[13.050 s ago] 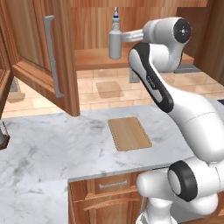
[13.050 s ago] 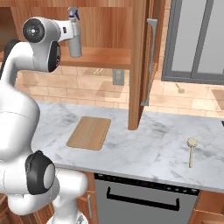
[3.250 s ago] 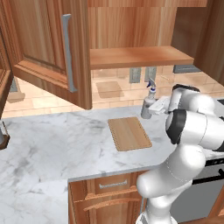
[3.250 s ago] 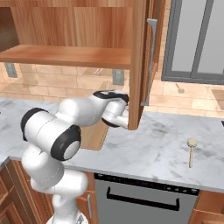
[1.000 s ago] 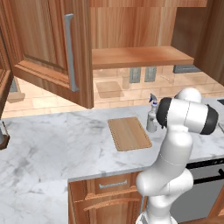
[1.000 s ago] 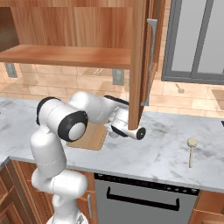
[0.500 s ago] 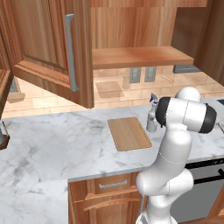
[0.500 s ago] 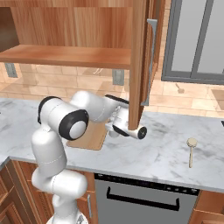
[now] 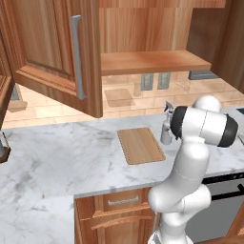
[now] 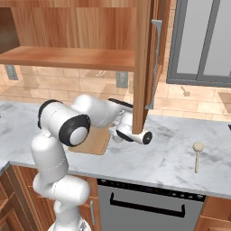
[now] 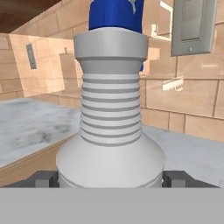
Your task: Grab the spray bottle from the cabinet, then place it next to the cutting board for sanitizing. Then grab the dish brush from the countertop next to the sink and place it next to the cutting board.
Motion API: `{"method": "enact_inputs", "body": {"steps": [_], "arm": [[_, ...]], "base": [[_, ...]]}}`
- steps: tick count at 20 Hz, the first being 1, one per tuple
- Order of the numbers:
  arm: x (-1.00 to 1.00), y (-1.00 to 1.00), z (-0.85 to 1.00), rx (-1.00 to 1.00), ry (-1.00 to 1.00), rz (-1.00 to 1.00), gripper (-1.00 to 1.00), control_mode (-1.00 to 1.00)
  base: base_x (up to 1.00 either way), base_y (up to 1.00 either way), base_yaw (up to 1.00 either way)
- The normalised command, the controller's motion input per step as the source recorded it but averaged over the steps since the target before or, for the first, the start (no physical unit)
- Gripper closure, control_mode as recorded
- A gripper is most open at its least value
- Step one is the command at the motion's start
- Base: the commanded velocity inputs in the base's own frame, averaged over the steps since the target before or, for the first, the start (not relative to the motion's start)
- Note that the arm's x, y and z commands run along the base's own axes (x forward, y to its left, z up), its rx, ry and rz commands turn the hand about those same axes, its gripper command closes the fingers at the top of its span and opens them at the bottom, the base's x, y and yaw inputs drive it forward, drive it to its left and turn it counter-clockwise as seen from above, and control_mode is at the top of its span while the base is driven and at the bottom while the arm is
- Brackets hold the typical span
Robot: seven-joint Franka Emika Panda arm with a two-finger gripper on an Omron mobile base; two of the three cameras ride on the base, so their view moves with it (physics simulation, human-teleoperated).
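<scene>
Countertop (image 9: 57, 162): spray bottle (image 9: 167, 127) upright, nozzle seemingly toward cutting board (image 9: 140, 145) (just beside).

one spray bottle (image 9: 166, 129), one cutting board (image 9: 140, 145), one dish brush (image 10: 197, 154), two wall outlets (image 9: 155, 81)

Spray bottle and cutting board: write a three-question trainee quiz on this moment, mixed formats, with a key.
1. True or false: the spray bottle stands upright on the countertop.
2. The cutting board lies where? A) on the cabinet shelf B) on the countertop beside the bottle C) in a drawer
3. Fill in: the dish brush lies on the marble to the arm's ____.

Key: 1 true; 2 B; 3 right. In the hand view the gripper sits with its fingertips either side of the bottle's body.
</scene>
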Motion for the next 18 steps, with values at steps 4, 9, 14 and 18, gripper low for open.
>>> {"method": "enact_inputs", "body": {"steps": [4, 9, 14, 18], "arm": [[-0.4, 0.0, 0.0, 0.0, -0.08, -0.02, -1.0, -1.0], [-0.38, 0.0, 0.0, 0.0, -0.1, -0.01, -1.0, -1.0], [-0.25, 0.0, 0.0, 0.0, -0.06, -0.02, -1.0, -1.0], [-0.51, -0.08, 0.04, 0.01, -0.12, -0.04, -1.0, -1.0]], "base": [[0.0, 0.0, 0.0], [0.0, 0.0, 0.0], [0.0, 0.0, 0.0], [0.0, 0.0, 0.0]]}}
